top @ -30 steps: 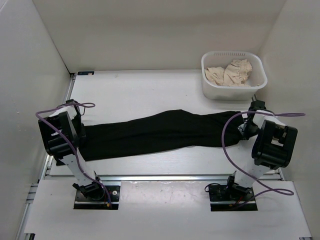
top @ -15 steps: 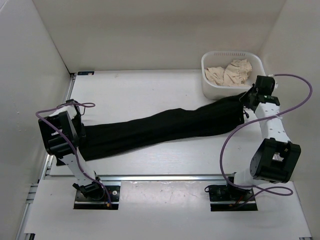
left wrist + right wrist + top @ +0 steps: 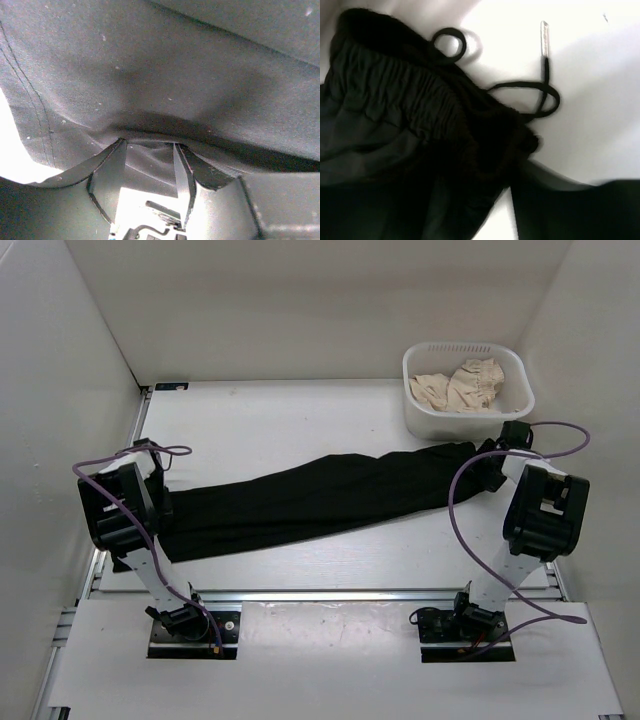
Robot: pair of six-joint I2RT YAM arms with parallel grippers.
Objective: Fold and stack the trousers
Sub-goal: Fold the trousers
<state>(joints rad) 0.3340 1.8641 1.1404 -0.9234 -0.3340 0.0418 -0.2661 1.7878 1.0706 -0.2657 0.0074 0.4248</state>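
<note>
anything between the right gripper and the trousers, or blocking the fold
Nothing visible does. The right gripper is at the waistband end of the trousers; the white basket stands just beyond that end, likely clear of a fold.

The fingers (image 3: 107, 175) are open at a fold of the black trousers (image 3: 165, 75), whose fabric fills much of the view.

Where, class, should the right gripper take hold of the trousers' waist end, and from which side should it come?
Probably best to grip the gathered elastic waistband, not the loose drawstring. Come from the trousers' right end, along their length: the band lies bunched and thick there, its edge facing that arm.
</note>
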